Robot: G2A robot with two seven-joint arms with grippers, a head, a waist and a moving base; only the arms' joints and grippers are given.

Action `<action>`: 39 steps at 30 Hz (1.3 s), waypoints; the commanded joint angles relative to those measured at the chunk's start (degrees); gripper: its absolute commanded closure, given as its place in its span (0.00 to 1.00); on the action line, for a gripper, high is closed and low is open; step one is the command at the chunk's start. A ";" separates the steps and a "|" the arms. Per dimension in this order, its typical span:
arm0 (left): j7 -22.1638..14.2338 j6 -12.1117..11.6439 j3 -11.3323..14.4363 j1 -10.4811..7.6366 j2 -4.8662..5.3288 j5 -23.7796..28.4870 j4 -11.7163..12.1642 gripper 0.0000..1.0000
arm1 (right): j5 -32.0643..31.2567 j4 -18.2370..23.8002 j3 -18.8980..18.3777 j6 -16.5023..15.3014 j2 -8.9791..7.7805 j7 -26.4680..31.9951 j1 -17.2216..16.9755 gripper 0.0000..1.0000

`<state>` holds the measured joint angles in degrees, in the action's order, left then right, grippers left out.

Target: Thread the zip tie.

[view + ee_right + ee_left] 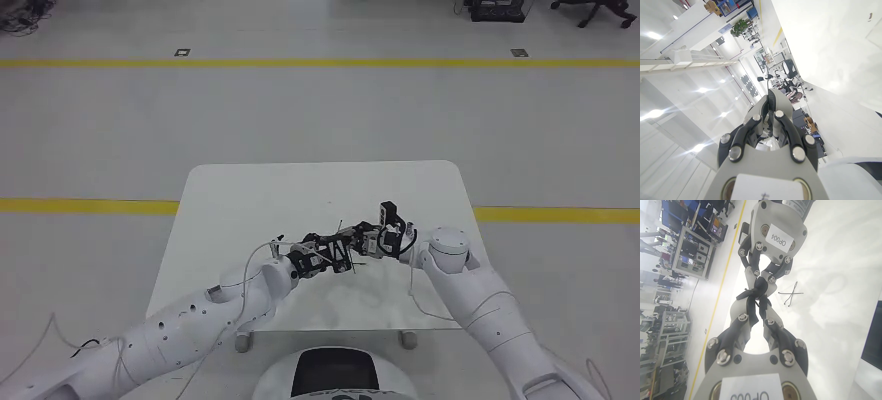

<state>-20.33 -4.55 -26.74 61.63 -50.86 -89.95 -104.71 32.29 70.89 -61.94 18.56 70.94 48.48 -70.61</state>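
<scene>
I have brought my two tools tip to tip above the surface (pixel 250 200). I judge this is because threading needs one end of the zip tie (pixel 768 83) held steady while the other end is steered into it. My right tool (pixel 770 101) is clamped fully together on the strap, which runs straight out past its tips as a thin black line. My left tool (pixel 758 303) is pinched together just in front of the right tool's tips. A short thin piece of the tie seems caught between its frayed black pads (pixel 751 308), but I cannot tell whether that is the head. Both arms bend inward from either side, with the wrists turned so the tools face each other, lifted off the surface. Three spare ties (pixel 792 293) lie crossed on the surface off to one side of my right tool, apart from both tools.
</scene>
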 commanded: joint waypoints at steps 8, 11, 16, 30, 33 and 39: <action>0.05 0.15 0.22 -0.14 0.09 0.00 0.04 0.88 | 0.10 0.41 -0.18 -0.14 -0.24 -0.50 -0.24 1.00; 0.05 0.19 0.23 -0.13 0.12 0.00 0.02 0.79 | 0.16 0.59 -0.24 -0.20 -0.32 -0.75 -0.38 1.00; 0.07 0.27 0.32 -0.20 0.19 0.00 -0.01 0.73 | 0.18 0.82 -0.29 -0.22 -0.45 -1.02 -0.53 1.00; 0.09 0.80 0.51 -0.25 0.26 0.00 0.08 0.80 | 0.20 1.32 -0.23 -0.06 -0.80 -0.57 -0.74 1.00; 0.12 0.94 0.48 -0.24 0.27 0.00 0.06 0.81 | 0.17 1.22 -0.03 0.06 -0.83 -0.49 -0.60 1.00; 0.07 1.23 0.38 -0.14 0.28 0.00 0.07 0.84 | 0.10 1.13 0.18 0.08 -0.91 -0.51 -0.45 1.00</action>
<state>-20.22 -3.38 -26.33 61.47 -50.59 -89.95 -104.65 32.41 72.02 -61.77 18.63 70.04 48.01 -71.07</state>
